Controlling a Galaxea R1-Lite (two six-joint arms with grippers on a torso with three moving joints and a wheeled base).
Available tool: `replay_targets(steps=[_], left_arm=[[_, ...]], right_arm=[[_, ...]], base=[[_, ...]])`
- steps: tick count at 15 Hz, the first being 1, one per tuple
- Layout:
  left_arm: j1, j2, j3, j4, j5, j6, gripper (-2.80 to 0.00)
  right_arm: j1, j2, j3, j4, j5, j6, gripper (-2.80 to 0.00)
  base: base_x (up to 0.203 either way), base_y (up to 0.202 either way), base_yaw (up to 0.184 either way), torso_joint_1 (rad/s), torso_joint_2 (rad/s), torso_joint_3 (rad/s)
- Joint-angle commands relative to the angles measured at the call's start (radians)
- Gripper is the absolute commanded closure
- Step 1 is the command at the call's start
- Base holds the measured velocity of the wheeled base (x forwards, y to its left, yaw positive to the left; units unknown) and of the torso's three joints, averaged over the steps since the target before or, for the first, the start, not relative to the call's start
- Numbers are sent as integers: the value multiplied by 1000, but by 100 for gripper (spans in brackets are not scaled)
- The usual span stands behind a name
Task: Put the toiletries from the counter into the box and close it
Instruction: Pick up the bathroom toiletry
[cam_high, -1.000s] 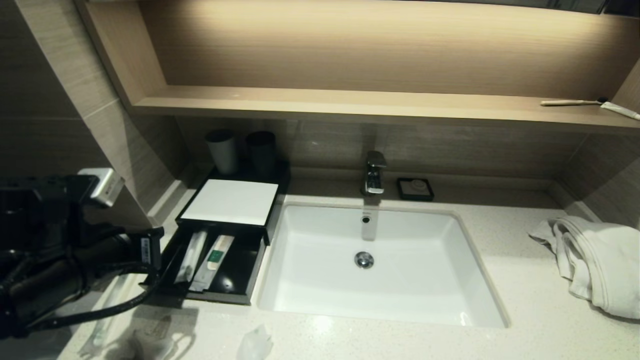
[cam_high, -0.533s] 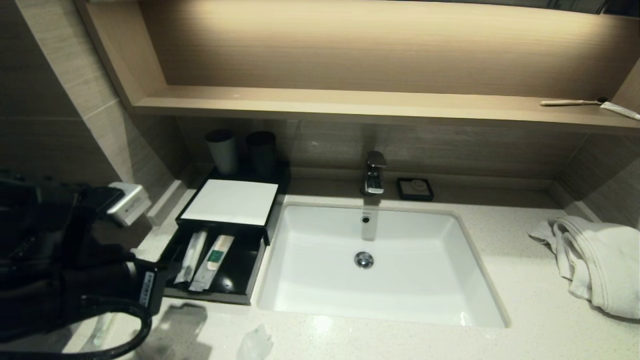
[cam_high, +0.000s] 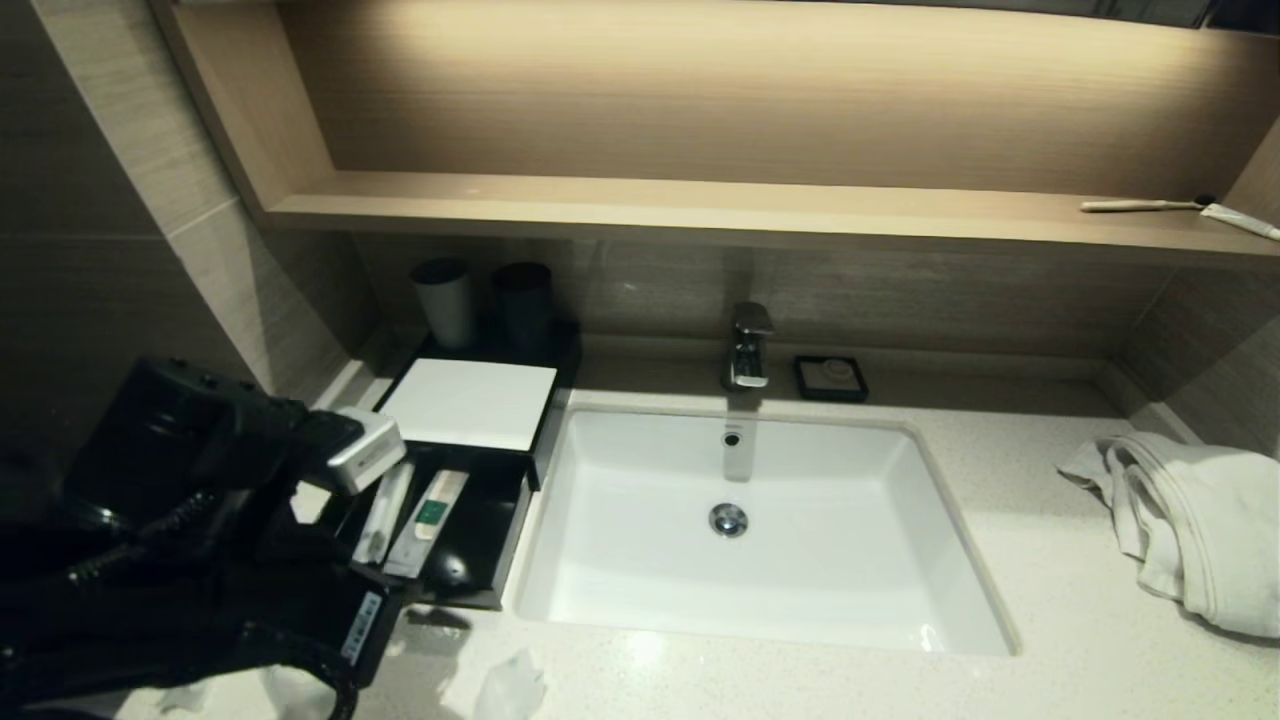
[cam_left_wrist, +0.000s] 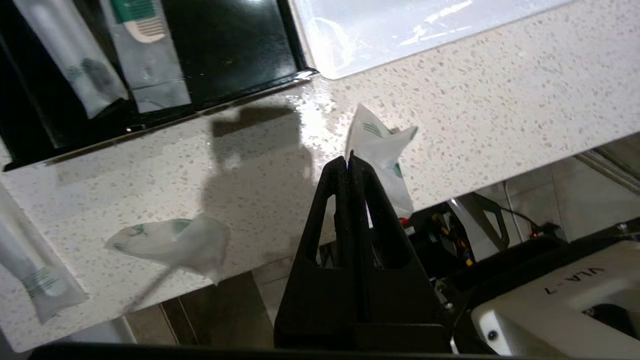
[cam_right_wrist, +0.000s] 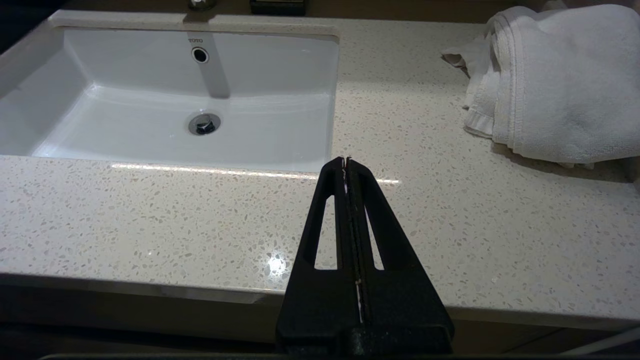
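Note:
The black box (cam_high: 478, 560) stands left of the sink with its drawer pulled open under a white top (cam_high: 470, 402). Two wrapped packets (cam_high: 385, 512) (cam_high: 430, 515) lie in the drawer, also seen in the left wrist view (cam_left_wrist: 75, 55) (cam_left_wrist: 145, 50). A crumpled white packet (cam_high: 510, 685) (cam_left_wrist: 382, 145) lies on the counter's front edge. My left gripper (cam_left_wrist: 348, 159) is shut and empty, its tips just short of that packet. Two more packets (cam_left_wrist: 170, 242) (cam_left_wrist: 30, 280) lie on the counter further left. My right gripper (cam_right_wrist: 346, 160) is shut, parked over the counter in front of the sink.
The white sink (cam_high: 960, 540) with its tap (cam_high: 748, 345) fills the middle. A white towel (cam_high: 1190, 520) lies at the right. Two cups (cam_high: 445, 300) stand behind the box, and a soap dish (cam_high: 830, 378) sits by the tap. A toothbrush (cam_high: 1150, 205) lies on the shelf.
My left arm has swung right and forward, from beside the box's left side to over the counter in front of the drawer. The packets have not moved.

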Motion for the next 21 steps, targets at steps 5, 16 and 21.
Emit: replay_targets(steps=[5, 16, 21], left_arm=[[-19, 69, -42, 153, -17, 1, 0], [-58, 280, -394, 595, -43, 24, 0], [-77, 382, -527, 742, -41, 64, 0]], right_arm=[[0, 0, 0, 0, 1, 0, 0], [0, 0, 0, 0, 0, 0, 0], [0, 0, 0, 0, 0, -1, 0]], base=[[0, 0, 0, 0, 0, 0], [0, 0, 0, 0, 0, 0], [0, 0, 0, 0, 0, 0]])
